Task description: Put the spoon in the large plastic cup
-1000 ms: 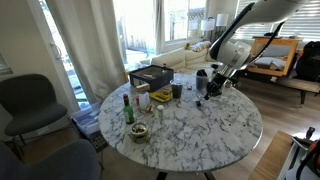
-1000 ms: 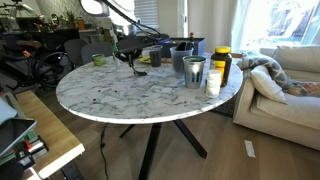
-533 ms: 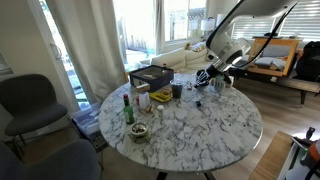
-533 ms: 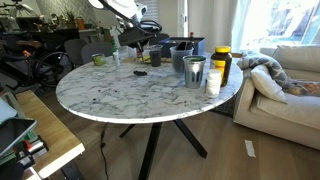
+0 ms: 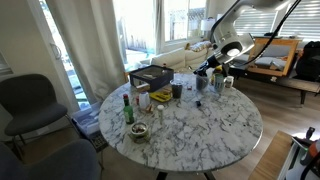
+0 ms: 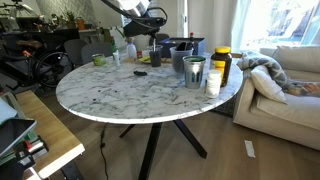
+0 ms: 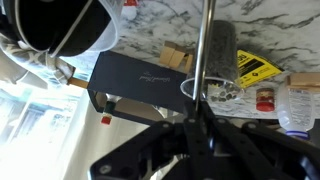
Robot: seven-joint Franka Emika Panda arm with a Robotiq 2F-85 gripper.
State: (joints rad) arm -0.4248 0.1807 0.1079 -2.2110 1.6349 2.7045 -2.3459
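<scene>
My gripper hangs above the far side of the round marble table and is shut on a metal spoon. In the wrist view the spoon's thin handle runs straight up from the jaws. The large grey plastic cup stands upright near the black box; it also shows in an exterior view and in the wrist view, where its open rim lies well to the left of the spoon handle. In both exterior views the gripper is higher than the cup and in one of them to one side of it.
A black box stands at the table's back edge, also in the wrist view. A green bottle and a small bowl stand away from the large cup; a yellow-lidded jar and a white cup are near it. A chair stands beside the table.
My gripper has risen from just above the tabletop and swung with the spoon toward the cluster around the cup and black box. The objects on the table have not moved.
</scene>
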